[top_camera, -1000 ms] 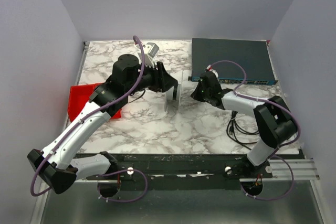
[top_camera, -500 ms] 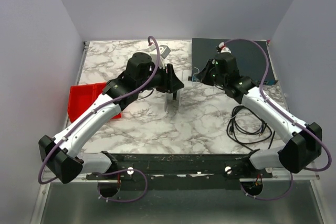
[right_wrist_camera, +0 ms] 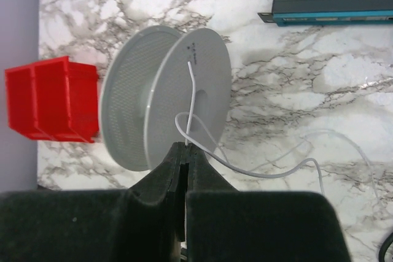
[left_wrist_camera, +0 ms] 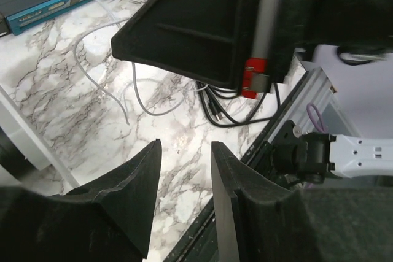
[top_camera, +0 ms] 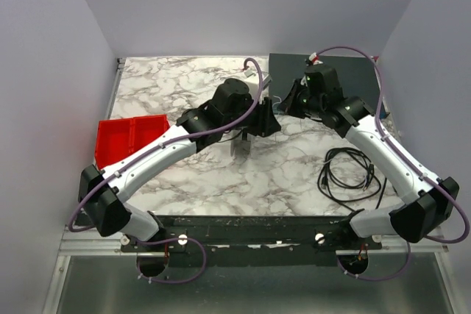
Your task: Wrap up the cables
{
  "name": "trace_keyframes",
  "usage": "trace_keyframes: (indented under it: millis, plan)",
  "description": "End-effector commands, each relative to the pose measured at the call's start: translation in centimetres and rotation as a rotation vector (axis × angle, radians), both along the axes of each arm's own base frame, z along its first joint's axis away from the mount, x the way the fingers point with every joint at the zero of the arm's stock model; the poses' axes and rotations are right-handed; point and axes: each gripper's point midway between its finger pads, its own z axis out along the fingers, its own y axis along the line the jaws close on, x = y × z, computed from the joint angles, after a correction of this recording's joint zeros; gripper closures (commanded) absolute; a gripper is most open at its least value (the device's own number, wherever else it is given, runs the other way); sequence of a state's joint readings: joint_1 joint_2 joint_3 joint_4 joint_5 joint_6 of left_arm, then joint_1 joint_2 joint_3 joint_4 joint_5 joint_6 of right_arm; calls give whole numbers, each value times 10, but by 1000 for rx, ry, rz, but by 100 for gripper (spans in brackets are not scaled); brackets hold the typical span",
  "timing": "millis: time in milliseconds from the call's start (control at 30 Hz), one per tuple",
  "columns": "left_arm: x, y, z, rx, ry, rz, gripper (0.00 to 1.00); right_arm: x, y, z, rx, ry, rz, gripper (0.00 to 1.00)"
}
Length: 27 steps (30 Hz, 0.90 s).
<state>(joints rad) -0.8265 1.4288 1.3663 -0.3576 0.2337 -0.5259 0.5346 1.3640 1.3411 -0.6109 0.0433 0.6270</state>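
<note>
A white spool stands on edge on the marble table; in the top view it shows partly under my left arm. A thin white cable hangs from my right gripper over the table. My right gripper is shut on this cable just in front of the spool's rim, and sits right of the spool in the top view. My left gripper is open and empty above the table, close beside the right gripper. The white cable hangs loose below it.
A coil of black cable lies at the right front; it also shows in the left wrist view. A dark network switch sits at the back right. A red bin stands at the left. The table's front rail is near.
My left arm has swung right, past the spool, to beside the right gripper. My right arm has risen and stretched out in the last second and is still moving.
</note>
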Motion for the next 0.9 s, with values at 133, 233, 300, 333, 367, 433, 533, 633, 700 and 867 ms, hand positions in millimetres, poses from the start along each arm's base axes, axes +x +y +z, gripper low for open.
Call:
trace_keyframes:
  millis: [133,233,300,333,367,433,533,633,700,867]
  plan:
    - [28,-21,0,9,-68,127,63,-14,6,17,51,71,28,99]
    - [33,-19,-3,-1,-74,165,63,-16,6,18,56,75,31,99]
    - [41,-15,-2,2,-95,214,63,-16,6,19,57,75,34,99]
    - [42,-14,-1,4,-101,220,63,-17,6,20,61,77,34,99]
    - [44,-14,-2,12,-108,223,63,-17,7,21,63,76,36,99]
    - [46,-12,-4,28,-114,232,63,-17,7,23,64,74,38,99]
    - [44,-17,-5,26,-120,199,63,-17,7,26,65,71,39,99]
    - [43,-20,-9,21,-107,188,63,-17,9,29,73,71,44,99]
    - [42,-23,-9,-2,-107,178,63,-17,11,29,82,74,51,99]
    - [41,-27,-13,-14,-94,172,66,-17,13,30,91,77,57,99]
